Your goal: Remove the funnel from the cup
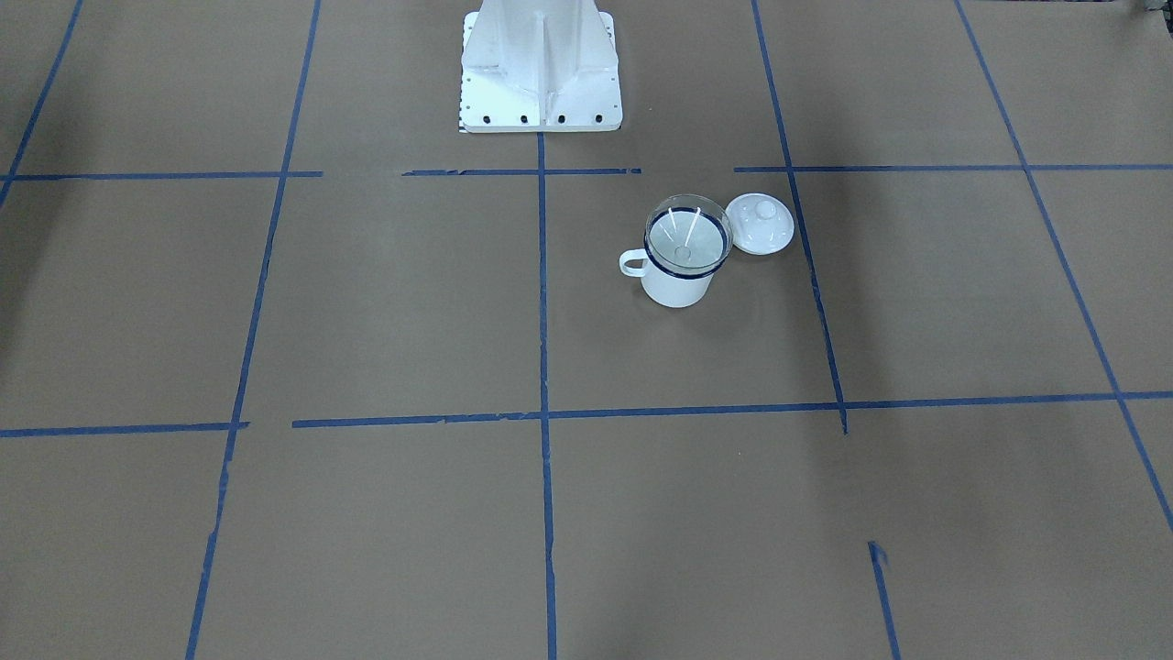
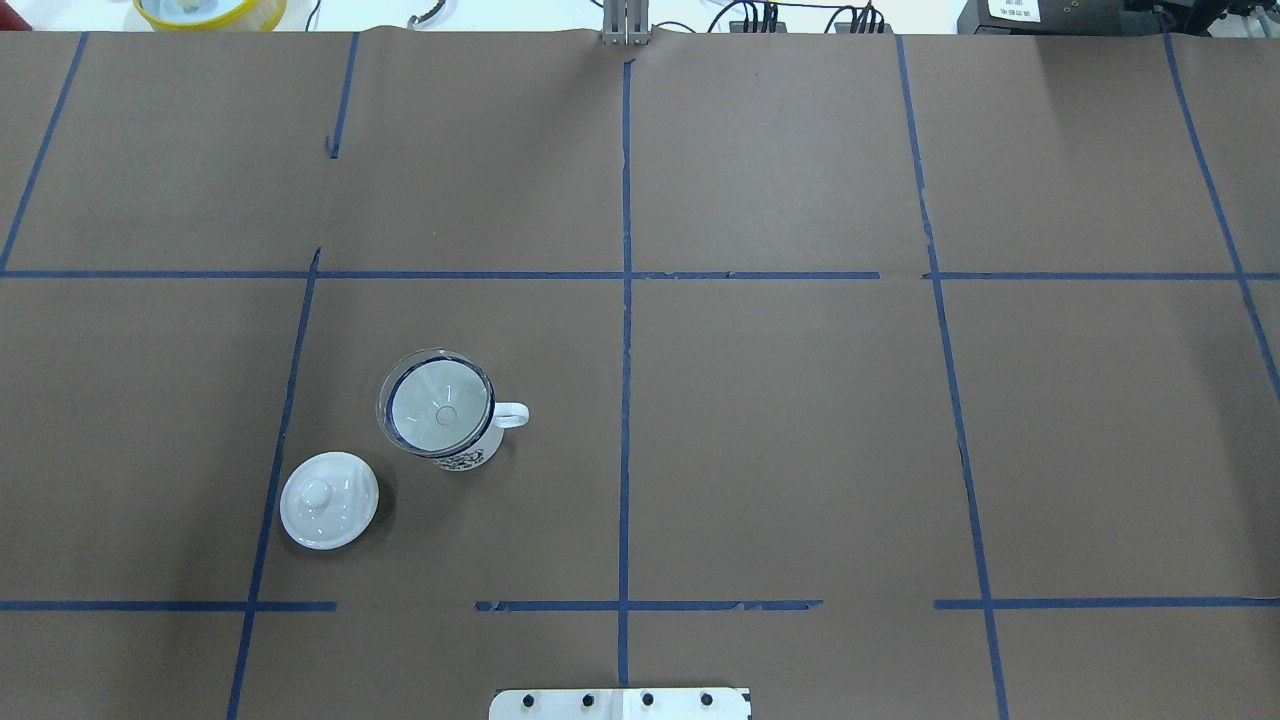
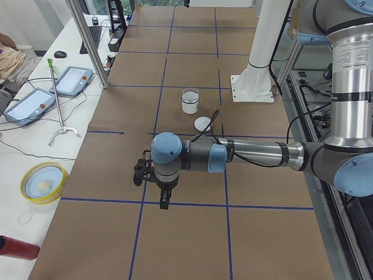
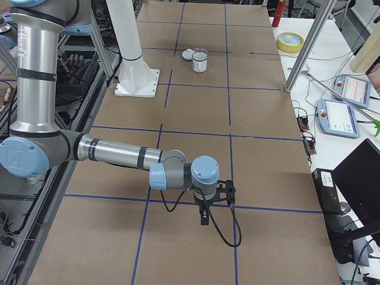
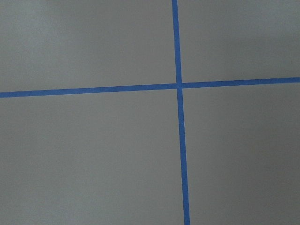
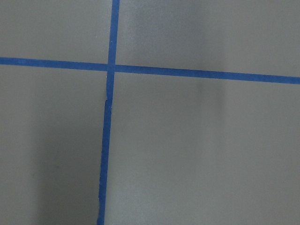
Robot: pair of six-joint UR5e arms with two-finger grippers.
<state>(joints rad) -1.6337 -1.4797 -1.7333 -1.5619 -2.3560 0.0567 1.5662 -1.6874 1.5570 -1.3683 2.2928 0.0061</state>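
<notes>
Front-facing view: the funnel [image 1: 687,240] is sitting in the mouth of the cup [image 1: 676,286], its clear cone resting on the dark blue rim and spout pointing down inside. A white lid [image 1: 760,223] lies on the tabletop [image 1: 367,321] just beside the cup, on the side away from the handle. No arm is in shot, only the robot base [image 1: 541,73] at the top.

Overhead view: same story. The funnel is seated in the cup on the robot's left half, the handle points toward the middle, and the lid is near it, closer to the robot. No arm is in shot here either.

Left side view: the near arm is stretched out low over the tabletop with the left tool [image 3: 164,201] hanging down, well apart from the cup further along. I can't tell from here if its jaws are open or closed, but there's nothing in them.

Right side view: mirror image. The right tool [image 4: 205,218] hangs over the near end, with the cup and funnel way off at the far end. Again, I can't tell the jaw state.

Wrist views: both show only bare tabletop and crossing blue tape [image 5: 178,117], no tool tips and no cup.

So my read is that nothing's done yet. The whole job is left: bring an arm over (the left looks like the natural pick), grab the funnel, lift it clear and set it down.
</notes>
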